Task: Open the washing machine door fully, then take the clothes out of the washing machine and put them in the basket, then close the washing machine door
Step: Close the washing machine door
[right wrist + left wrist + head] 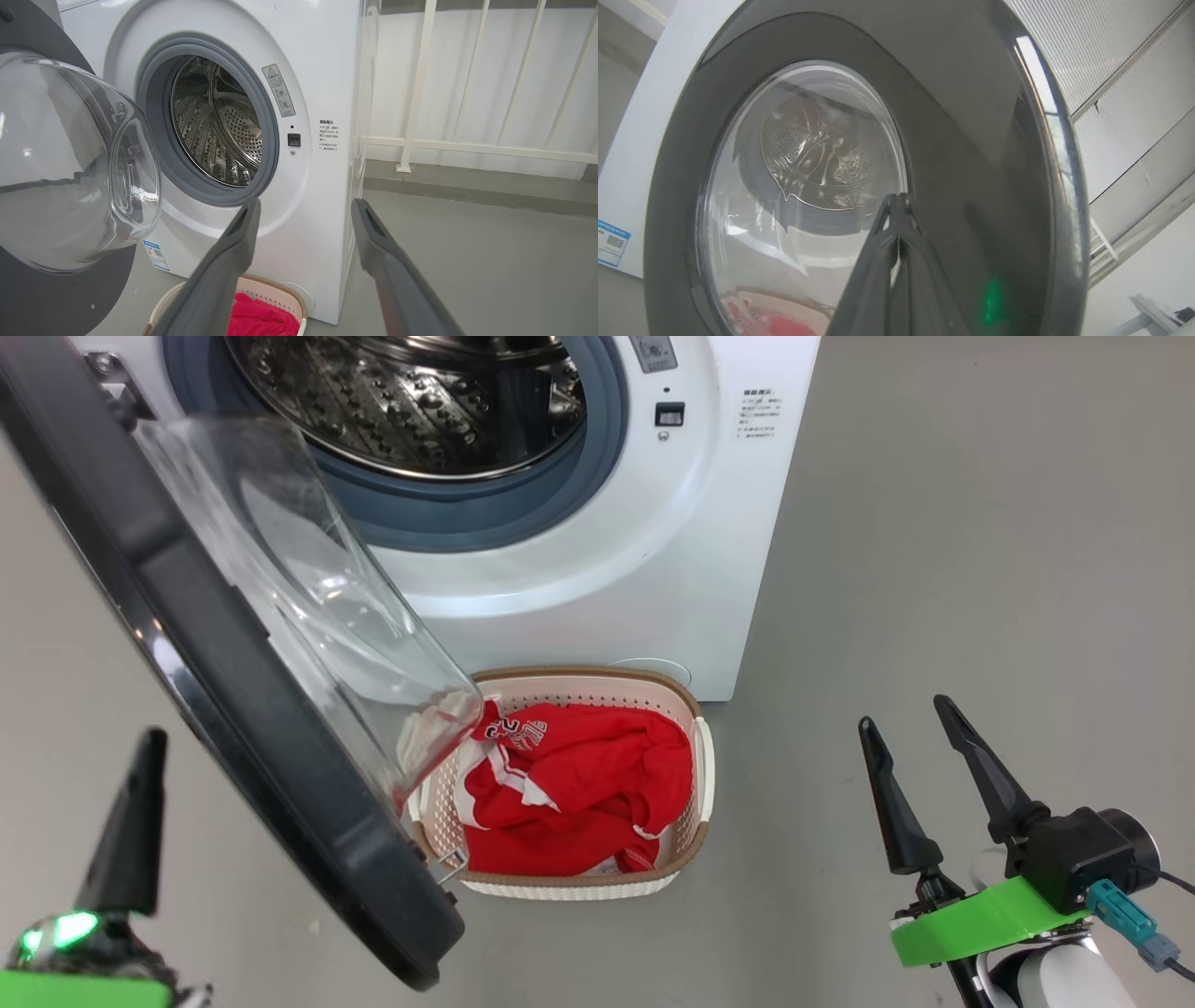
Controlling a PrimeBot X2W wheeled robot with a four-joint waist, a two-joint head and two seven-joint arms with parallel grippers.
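Some white lettering on clothes (579, 784)

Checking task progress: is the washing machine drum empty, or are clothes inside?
Empty, as far as visible: the drum shows bare studded steel, and the red clothes lie in the basket.

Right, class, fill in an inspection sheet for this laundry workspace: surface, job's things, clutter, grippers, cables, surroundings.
Surface: smooth grey floor.
Job's things: washing machine door swung open; washing machine drum looks empty; red clothes lie in the basket at the machine's foot.
Clutter: nothing seen.
Grippers: left gripper fingers shut, pointing at the door's outer face, contact unclear; right gripper open, holding nothing.
Cables: dark cable with teal plug at the right wrist.
Surroundings: white railing beside the machine.
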